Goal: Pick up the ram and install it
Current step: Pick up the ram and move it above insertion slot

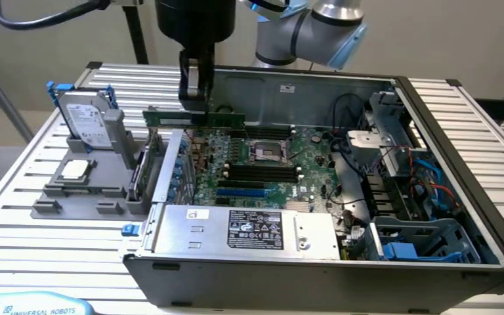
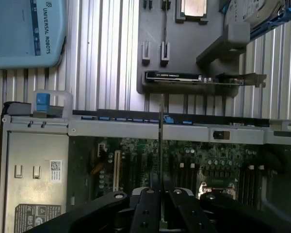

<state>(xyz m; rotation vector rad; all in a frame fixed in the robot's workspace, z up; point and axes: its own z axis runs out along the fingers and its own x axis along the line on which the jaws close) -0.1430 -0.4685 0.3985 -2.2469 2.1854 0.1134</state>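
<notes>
The ram point(image 1: 221, 119) is a long thin green stick held level above the far-left rim of the open computer case point(image 1: 445, 164). My gripper point(image 1: 195, 100) is shut on it from above, near its middle. In the wrist view the ram point(image 2: 161, 126) appears edge-on as a thin line running out from between my black fingers point(image 2: 146, 206). It hangs over the case wall and the green motherboard point(image 2: 136, 160). The black memory slots point(image 1: 261, 172) lie lower, in the middle of the motherboard point(image 1: 309, 147), apart from the ram.
A grey fixture point(image 1: 60, 203) at the exterior view's left carries a silver hard drive point(image 1: 90, 121), a processor point(image 1: 75, 169) and an expansion card point(image 2: 184, 77). The power supply point(image 1: 243, 226), cables and a blue drive cage point(image 1: 419, 243) fill the case. A light-blue pendant point(image 2: 24, 29) lies nearby.
</notes>
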